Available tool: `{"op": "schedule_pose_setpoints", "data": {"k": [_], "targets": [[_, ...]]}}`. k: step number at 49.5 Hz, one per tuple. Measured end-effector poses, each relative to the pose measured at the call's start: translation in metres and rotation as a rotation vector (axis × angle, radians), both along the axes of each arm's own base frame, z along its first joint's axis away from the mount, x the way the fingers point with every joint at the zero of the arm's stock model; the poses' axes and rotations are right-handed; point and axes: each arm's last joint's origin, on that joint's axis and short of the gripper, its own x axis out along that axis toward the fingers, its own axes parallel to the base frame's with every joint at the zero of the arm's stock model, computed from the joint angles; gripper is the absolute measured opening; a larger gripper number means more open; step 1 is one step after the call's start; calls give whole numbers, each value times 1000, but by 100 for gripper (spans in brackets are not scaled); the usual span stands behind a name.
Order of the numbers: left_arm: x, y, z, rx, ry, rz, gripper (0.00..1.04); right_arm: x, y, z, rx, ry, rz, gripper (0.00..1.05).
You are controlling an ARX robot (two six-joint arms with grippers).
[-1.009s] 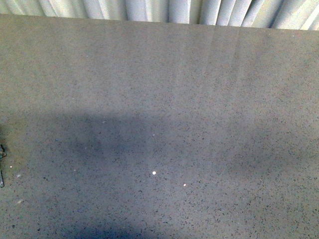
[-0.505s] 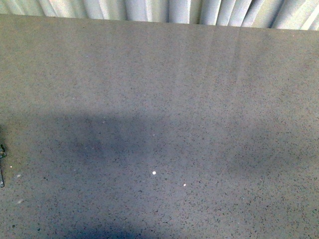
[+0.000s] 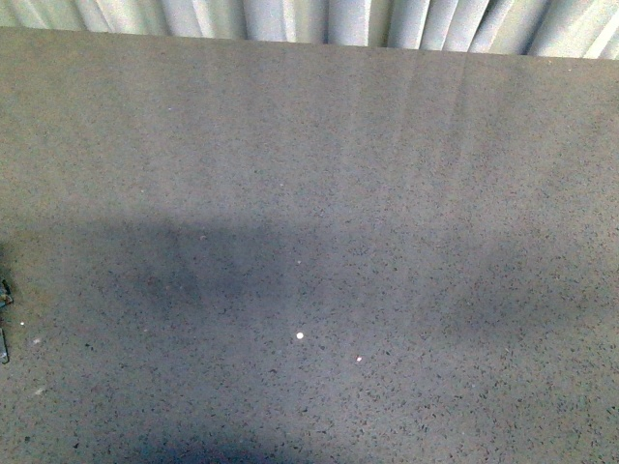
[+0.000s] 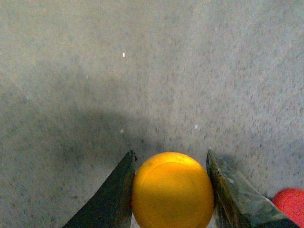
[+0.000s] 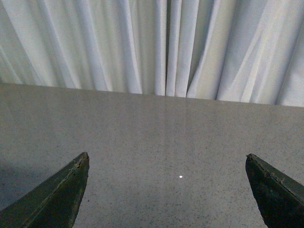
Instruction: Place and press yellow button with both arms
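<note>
The yellow button (image 4: 172, 190) shows its round domed cap in the left wrist view, pinched between the two dark fingers of my left gripper (image 4: 171, 159), which is shut on it above the grey speckled table (image 4: 142, 71). Its neck and base are hidden under the cap. My right gripper (image 5: 167, 161) is open, its dark fingertips (image 5: 71, 185) far apart with only bare table between them. In the front view only a sliver of dark metal (image 3: 4, 329) shows at the left edge; the button is out of that view.
A red rounded object (image 4: 290, 205) lies on the table close beside the left gripper. White pleated curtains (image 5: 166, 47) hang behind the table's far edge (image 3: 309, 43). Broad shadows darken the near part of the tabletop.
The shadow at the bottom of the front view has shrunk slightly. The dark sliver at the left edge has barely shifted.
</note>
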Motion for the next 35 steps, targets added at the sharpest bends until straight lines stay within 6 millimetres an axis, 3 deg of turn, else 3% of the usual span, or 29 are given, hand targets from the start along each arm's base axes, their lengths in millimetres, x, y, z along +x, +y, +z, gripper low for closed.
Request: {"op": "schedule_pose_setpoints", "data": {"k": [5, 11, 14, 25, 35], "targets": [[12, -20, 22, 15, -54, -52, 35, 0, 0, 0, 0, 0, 0, 96], [21, -53, 29, 5, -75, -146, 35, 0, 0, 0, 0, 0, 0, 96], [27, -79, 30, -3, -84, -216, 35, 0, 0, 0, 0, 0, 0, 96], [44, -166, 20, -46, -95, -451, 35, 0, 0, 0, 0, 0, 0, 96], [48, -217, -3, -78, -52, -572, 35, 0, 0, 0, 0, 0, 0, 96]]}}
